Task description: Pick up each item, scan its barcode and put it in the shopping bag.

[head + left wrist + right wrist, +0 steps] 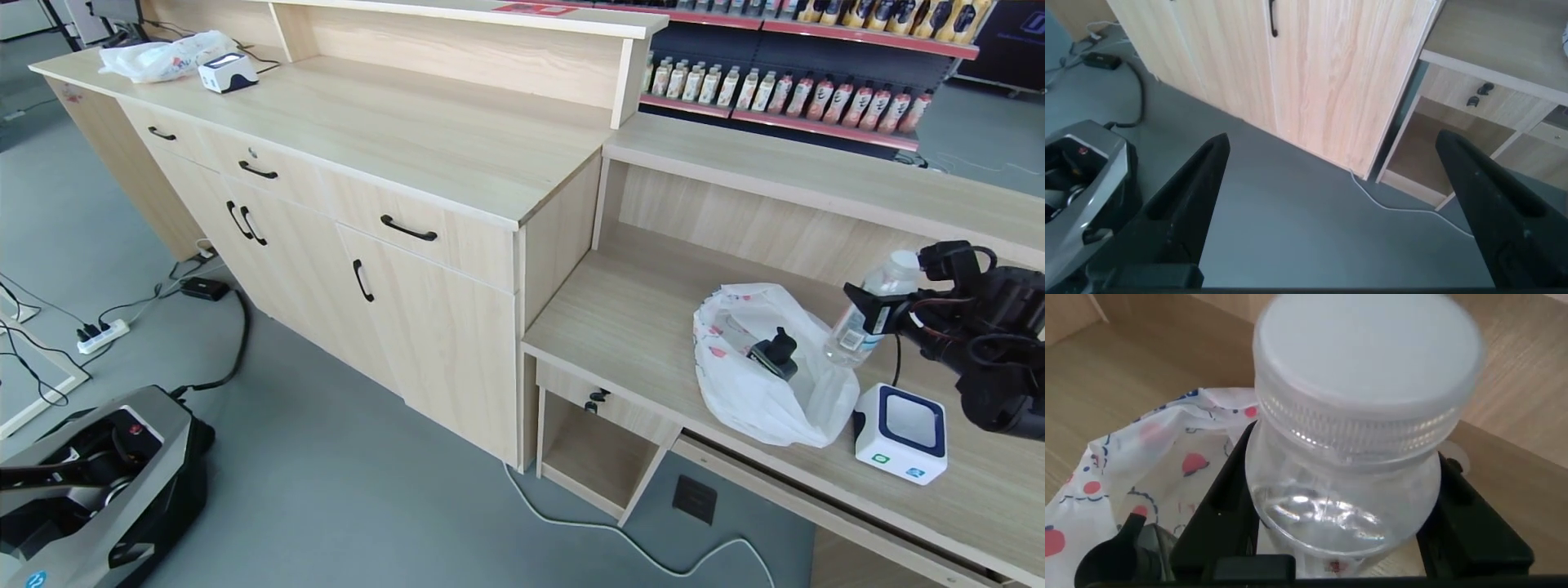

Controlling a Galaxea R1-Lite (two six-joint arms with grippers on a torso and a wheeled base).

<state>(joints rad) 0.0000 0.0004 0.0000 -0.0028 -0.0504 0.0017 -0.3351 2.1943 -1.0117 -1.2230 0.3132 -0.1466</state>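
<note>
The right claw [867, 312] is clamped on a clear bottle [845, 347] with a white cap, its two black fingers pressed to either side of the body just under the neck. It holds the bottle tilted in the air above the low counter [629, 318], between the shopping bag [735, 392] and the white scanner [902, 433], and just beside both. The left claw [1335, 212] hangs low over the grey floor beside the cupboard doors, spread wide with nothing in it.

By my reckoning the task is partway through. A dark thing [775, 353] already lies in the open mouth of the bag, so one item looks dealt with. The bottle is lifted but not bagged. Nothing here tells me whether it has been scanned: its label is turned away from the scanner's window in the head view, but I would count the scan as most likely done. After that comes the drop into the bag.

The dark thing in the bag is too small to name. The barcode on the bottle's label can be made out. The right arm covers the counter behind it, so any further items there would be hidden. A second bag [163, 57] and scanner [229, 72] sit on the far high counter, well apart from the work
</note>
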